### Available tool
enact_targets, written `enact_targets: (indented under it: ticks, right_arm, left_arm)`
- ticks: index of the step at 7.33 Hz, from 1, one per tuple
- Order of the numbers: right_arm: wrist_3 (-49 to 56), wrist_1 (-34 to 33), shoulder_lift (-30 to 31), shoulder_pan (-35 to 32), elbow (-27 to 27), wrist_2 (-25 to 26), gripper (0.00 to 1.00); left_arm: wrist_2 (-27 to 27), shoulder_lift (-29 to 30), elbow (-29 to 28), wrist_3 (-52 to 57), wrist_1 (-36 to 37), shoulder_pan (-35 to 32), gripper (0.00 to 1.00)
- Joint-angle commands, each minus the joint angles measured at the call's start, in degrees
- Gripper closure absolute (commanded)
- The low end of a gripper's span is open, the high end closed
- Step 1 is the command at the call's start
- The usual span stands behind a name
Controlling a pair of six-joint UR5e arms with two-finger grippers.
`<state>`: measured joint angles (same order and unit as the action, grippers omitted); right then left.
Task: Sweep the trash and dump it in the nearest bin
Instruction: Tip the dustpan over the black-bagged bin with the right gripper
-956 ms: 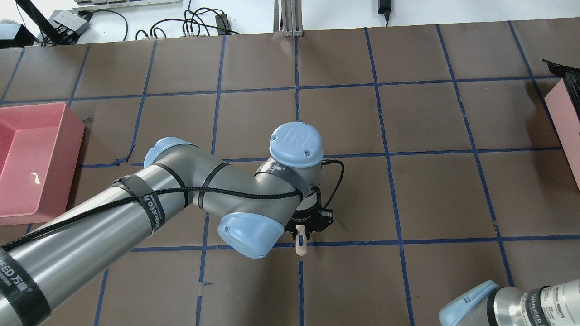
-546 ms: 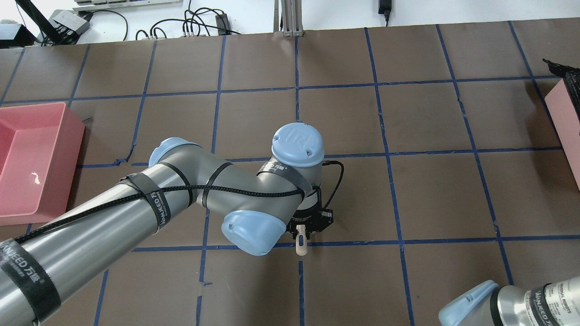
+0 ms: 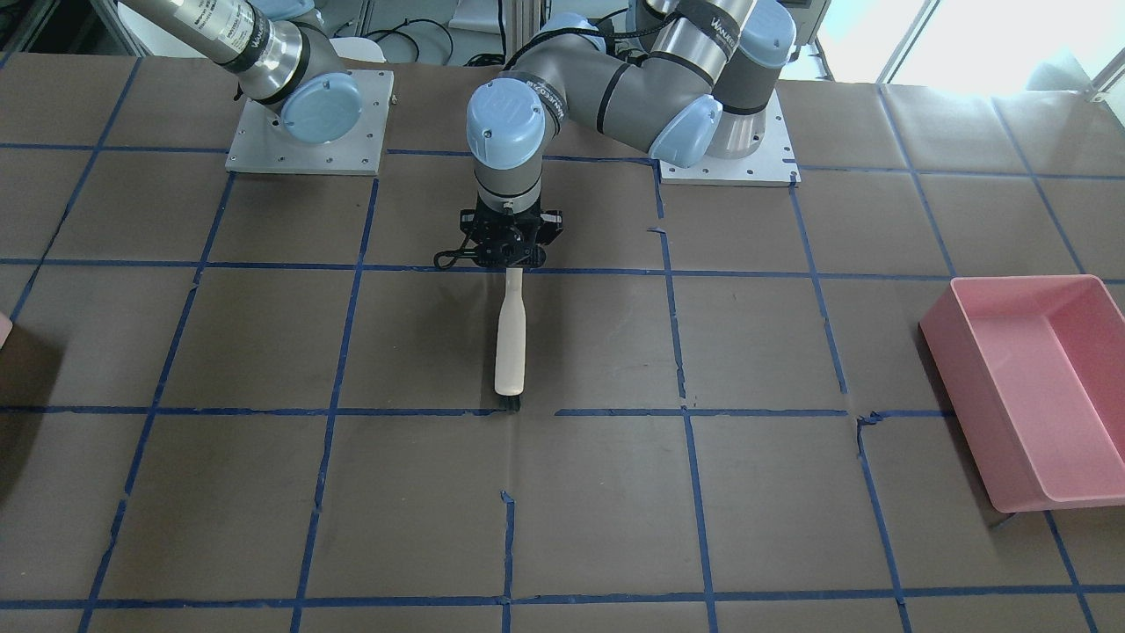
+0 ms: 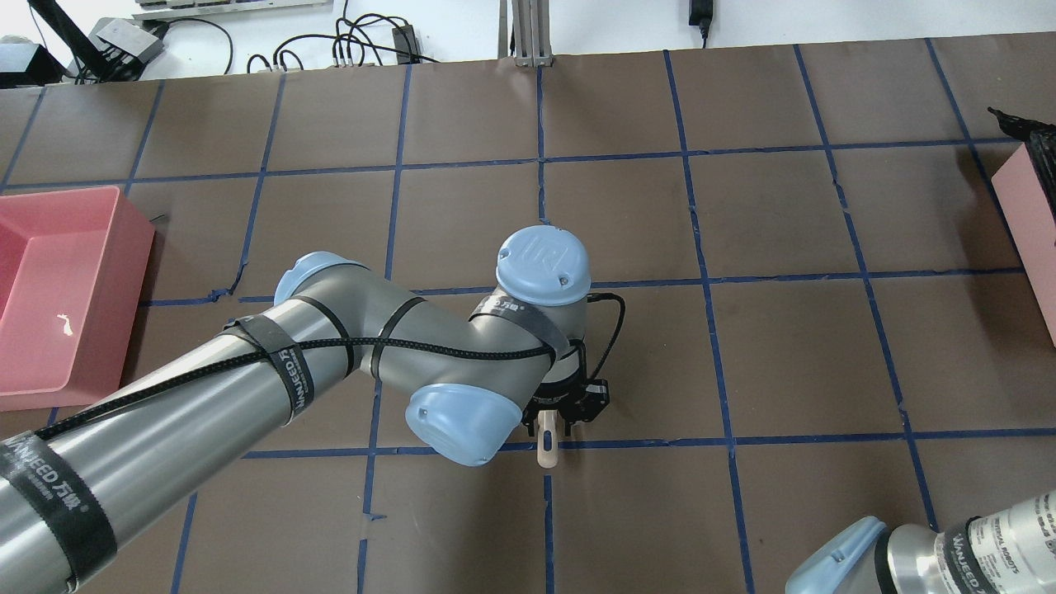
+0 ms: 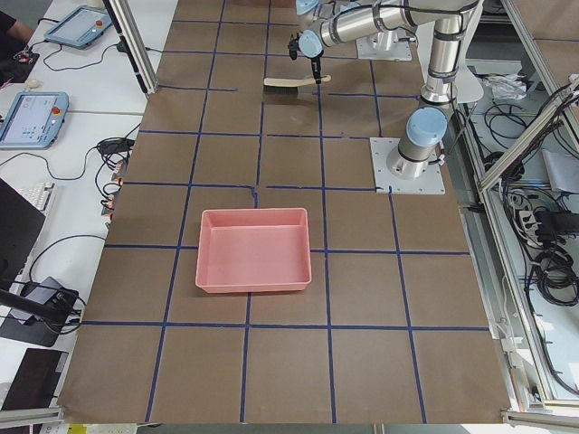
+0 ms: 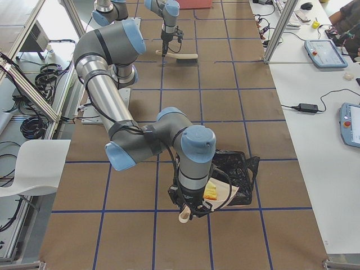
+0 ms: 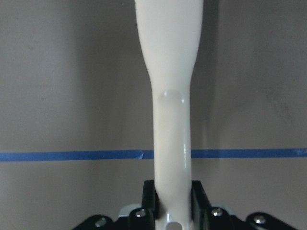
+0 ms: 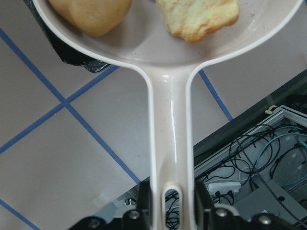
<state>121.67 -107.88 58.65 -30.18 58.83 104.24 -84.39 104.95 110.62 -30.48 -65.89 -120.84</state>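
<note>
Cream-handled brush [image 3: 510, 347] in the left hand [image 3: 511, 266] mid-table, pink tray [image 3: 962, 413] well apart

Likely robotics lab: taped table [image 5: 362, 298], teach pendants [image 5: 32, 117]

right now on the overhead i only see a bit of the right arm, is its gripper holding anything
Observer: Yes, the right gripper is shut on the handle of a white dustpan.
Operator: anything in the pan
Observer: A tan lump and an orange chunk sit in it; no third piece shows.
Operator: where's the pan now
Observer: In the right side view its front overlaps the black-lined bin.
</note>
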Motion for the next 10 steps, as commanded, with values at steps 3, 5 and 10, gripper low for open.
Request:
enact_targets:
  ticks: [3,5,10]
  right_arm:
    - [3.7,-6.9,-1.2,-2.7,0.0,5.7,1.00]
    - [5.9,-10.0,-1.0,-7.1,-0.2,11.7,1.00]
    - [4.2,-9.1,3.8,-7.5,-0.1,7.0,1.00]
  left_arm:
    - [0.0,0.0,-0.3,0.2,0.0,0.1,0.29]
    - [-0.2,-1.5,-2.4,1.7,0.0,1.5,0.00]
    - [-2.4,-4.4,-23.8,20.9,-20.8,17.1,0.00]
